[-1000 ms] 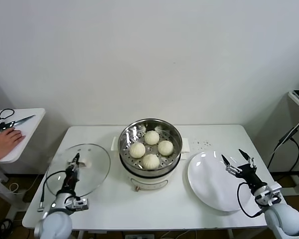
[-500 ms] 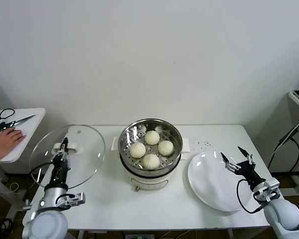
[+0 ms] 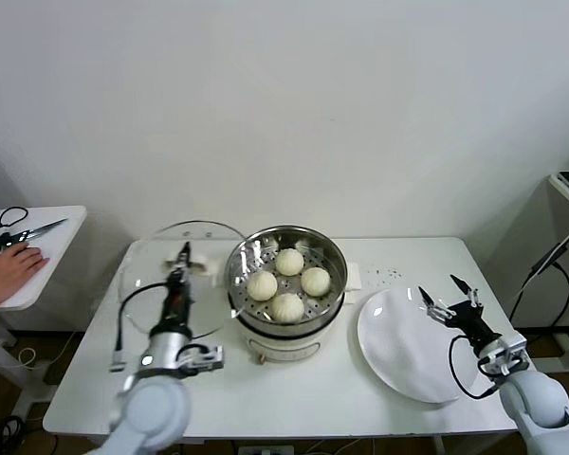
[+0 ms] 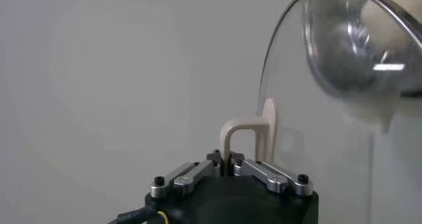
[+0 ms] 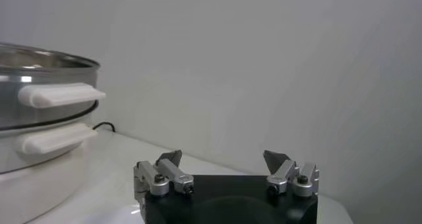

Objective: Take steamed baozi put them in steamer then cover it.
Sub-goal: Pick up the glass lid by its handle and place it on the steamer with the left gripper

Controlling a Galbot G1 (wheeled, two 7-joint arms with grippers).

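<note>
Grey rounded arms, black cabled wrists, silver screwed end effector (image 3: 449, 301) fingers

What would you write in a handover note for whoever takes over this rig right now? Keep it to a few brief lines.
Left gripper: jaws shut on the cover's handle, holding the cover tilted in the air just left of the steamer.
Right gripper: jaws open, idle over the white plate.
Done: all four baozi sit in the steamer.
Left: set the cover on the steamer, release.

plain white wall (image 3: 284, 104), white table (image 3: 266, 389)
</note>
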